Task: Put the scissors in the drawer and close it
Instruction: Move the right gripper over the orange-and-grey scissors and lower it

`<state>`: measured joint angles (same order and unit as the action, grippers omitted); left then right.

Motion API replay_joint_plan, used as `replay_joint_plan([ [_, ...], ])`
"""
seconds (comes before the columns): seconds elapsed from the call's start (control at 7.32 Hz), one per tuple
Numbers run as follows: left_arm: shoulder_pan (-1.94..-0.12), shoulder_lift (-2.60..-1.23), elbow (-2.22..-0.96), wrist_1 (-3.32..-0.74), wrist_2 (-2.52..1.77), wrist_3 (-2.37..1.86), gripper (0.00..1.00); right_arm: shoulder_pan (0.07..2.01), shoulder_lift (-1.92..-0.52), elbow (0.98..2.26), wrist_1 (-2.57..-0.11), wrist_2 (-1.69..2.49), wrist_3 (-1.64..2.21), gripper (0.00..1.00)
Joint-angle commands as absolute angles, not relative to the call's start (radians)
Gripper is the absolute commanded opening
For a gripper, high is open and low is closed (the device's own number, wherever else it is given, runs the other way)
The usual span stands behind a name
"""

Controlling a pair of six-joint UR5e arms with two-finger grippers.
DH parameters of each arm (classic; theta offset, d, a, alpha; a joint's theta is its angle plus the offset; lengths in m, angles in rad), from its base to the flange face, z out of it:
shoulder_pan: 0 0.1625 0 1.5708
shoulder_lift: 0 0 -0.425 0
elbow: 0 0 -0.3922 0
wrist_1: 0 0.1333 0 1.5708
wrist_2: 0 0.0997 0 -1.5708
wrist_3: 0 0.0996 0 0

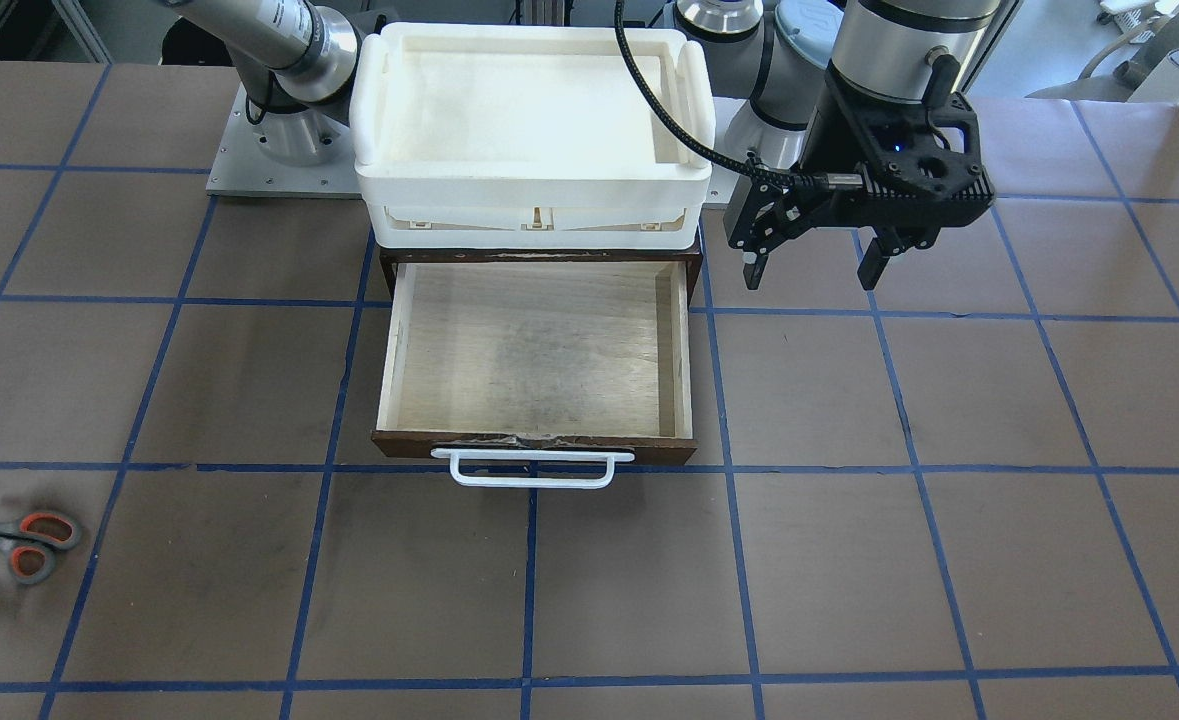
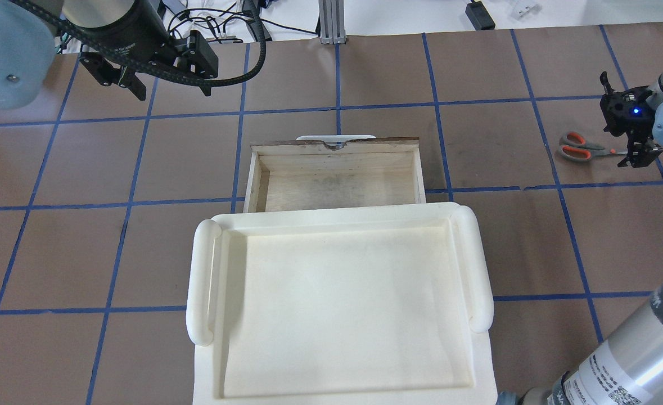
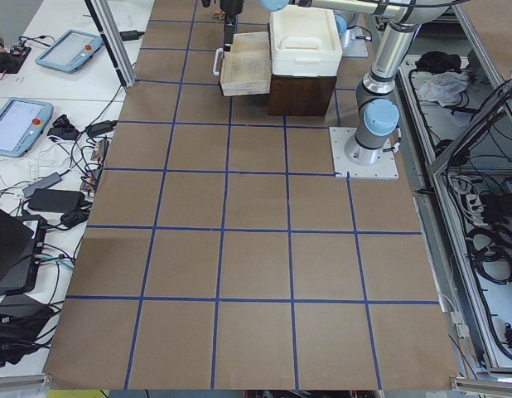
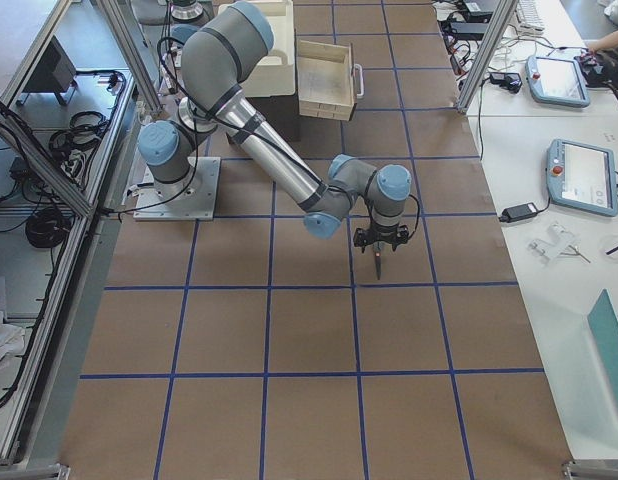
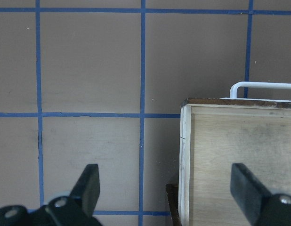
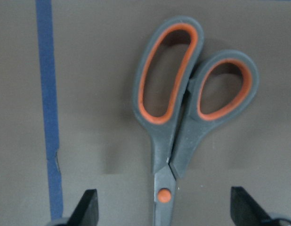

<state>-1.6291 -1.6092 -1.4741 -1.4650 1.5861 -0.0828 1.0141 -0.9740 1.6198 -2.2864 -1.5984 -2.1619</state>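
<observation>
Counting from my console, I see one pair of scissors (image 1: 24,545) lying flat on the surface (image 1: 849,560), well apart from the one drawer (image 1: 539,447), which stands pulled open below a single white tray (image 1: 534,195). Of my two pincers, the right pincer (image 6: 164,209) hangs spread astride the blades, and the left pincer (image 1: 814,268) hovers spread near the drawer's side. The label (image 2: 607,371) on the right arm is too small to read.

Robotics laboratory. Evidence: a brown paper-covered bench (image 3: 256,265) marked with a blue tape grid; silver-and-blue jointed robot arms (image 4: 259,128) bolted to grey metal base plates (image 3: 343,167); grey touchscreen control pendants (image 4: 581,175) on a white side table (image 4: 519,130); looped black cables (image 3: 490,240); aluminium frame posts (image 3: 111,46).
</observation>
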Motion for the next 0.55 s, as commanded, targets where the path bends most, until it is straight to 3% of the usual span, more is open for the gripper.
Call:
replay_joint_plan([
  [0.0, -1.629, -1.609, -1.474, -1.465, 1.586, -0.083, 1.0, 1.015, -0.953, 1.62, -2.283, -1.597, -2.163, 1.0],
  [0.27, -1.629, -1.606, -1.474, -1.465, 1.588, -0.083, 1.0, 1.017, -0.945, 1.62, -2.278, -1.594, -2.163, 0.98],
  [0.41, -1.629, -1.606, -1.474, -1.465, 1.589, -0.083, 1.0, 1.02, -0.939, 1.62, -2.278, -1.594, -2.163, 0.91],
])
